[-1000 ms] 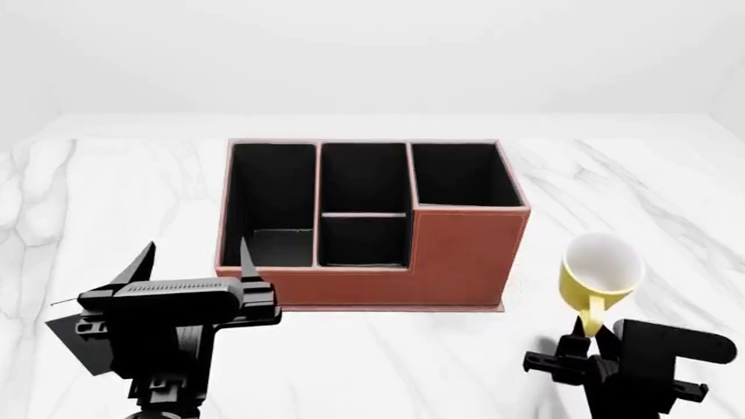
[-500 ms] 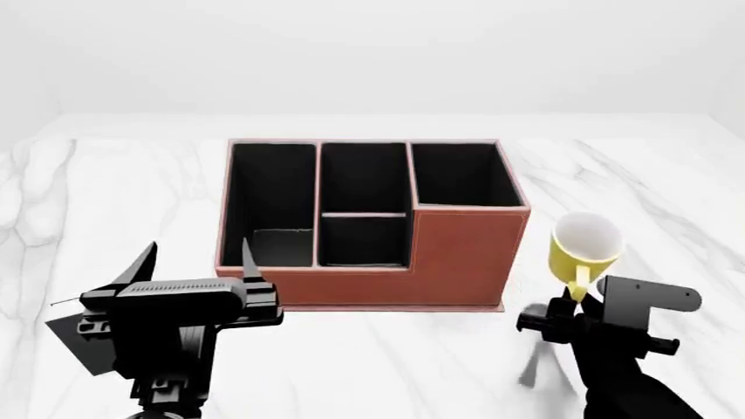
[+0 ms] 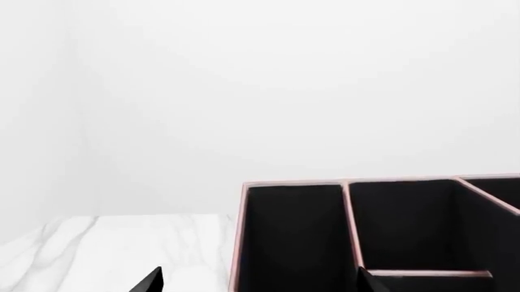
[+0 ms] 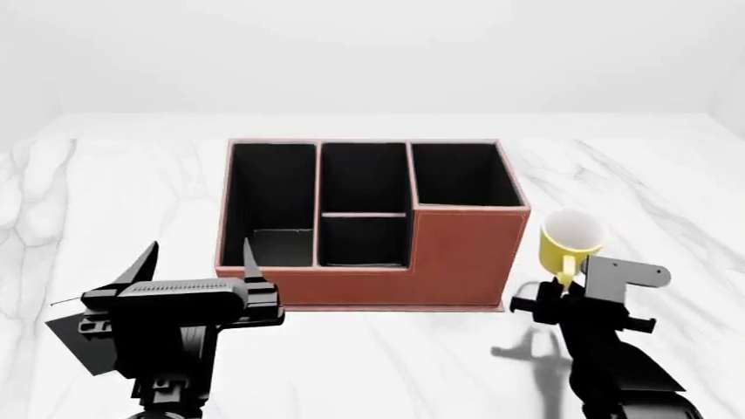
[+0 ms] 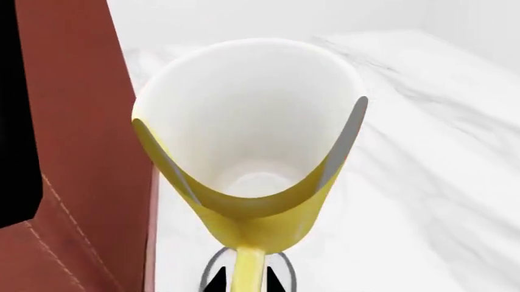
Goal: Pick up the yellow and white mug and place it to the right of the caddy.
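Mug (image 4: pixel 570 243) handle sits clamped in right tool (image 4: pixel 567 288), just beside caddy (image 4: pixel 466 253); left tool (image 4: pixel 198 262) gapes apart.

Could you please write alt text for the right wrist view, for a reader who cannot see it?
A yellow mug with a white inside fills the view, its handle pinched by the right gripper. The reddish-brown caddy wall stands close beside it, over a white marble table.

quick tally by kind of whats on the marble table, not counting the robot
mug: 1, the yellow and white mug, held by its handle in the right claw
desk organizer: 1, the reddish-brown caddy
total: 2 things. The marble table shows nothing else beyond the robot's own parts in these views.
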